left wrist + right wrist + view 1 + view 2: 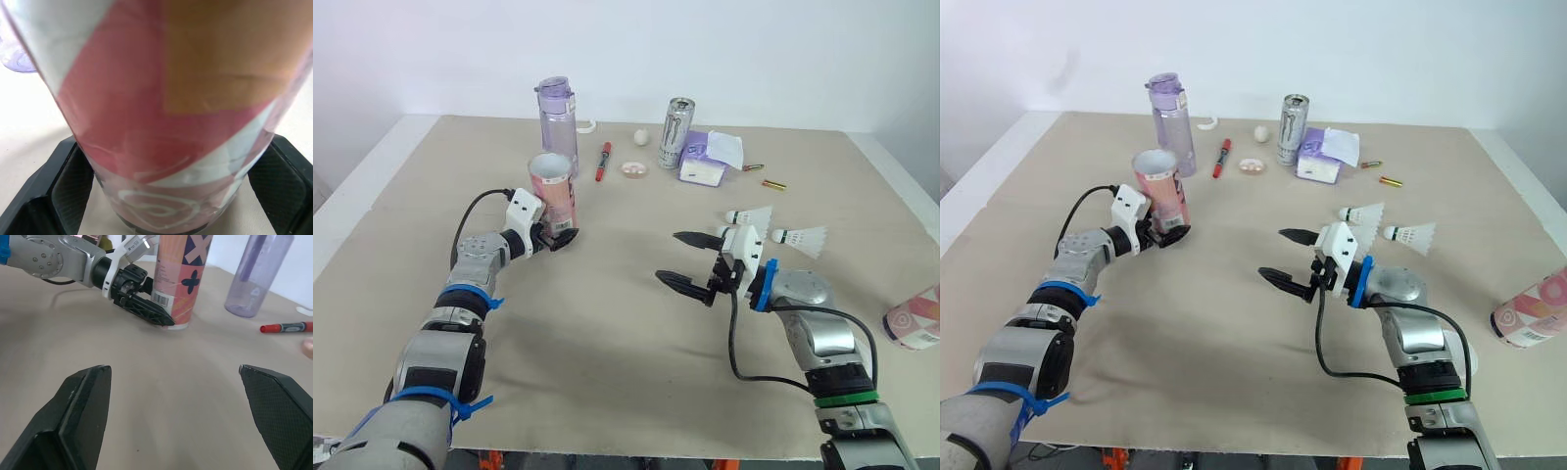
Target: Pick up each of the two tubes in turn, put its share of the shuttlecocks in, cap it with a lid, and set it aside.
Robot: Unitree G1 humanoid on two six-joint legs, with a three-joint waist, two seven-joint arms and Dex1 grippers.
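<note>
**Barely begun: one tube gripped, nothing capped**

Found the left gripper (560, 235) closed on the foot of the upright tube (553, 186), well left of the can (675, 132) and nearer the robot, with a finger pressed to either side. Judged the base to be resting on the table (607, 343) or just off it. Saw the mouth open and uncapped. Could not see down inside, so could not rule out a shuttlecock within. Judged the first pick-up as only just under way.

Noted a purple bottle (557, 113) and a red marker (603, 162) left of the can, with neither gripper near them.

Found the right gripper (668, 257) in front of the can and well nearer the robot, with fingers spread wide, holding nothing, low over bare table. Saw three shuttlecocks (751, 215) right of the can and nearer the robot, just beside that gripper on its far side, lying on their sides, not yet picked up. Spotted the second tube (913, 323) far right of the can, on its side at the table's edge, untouched.

Could not pick out a lid for certain among the small things round the can. Reckoned nearly all of the job left: loading both tubes, capping both, setting both aside.
</note>
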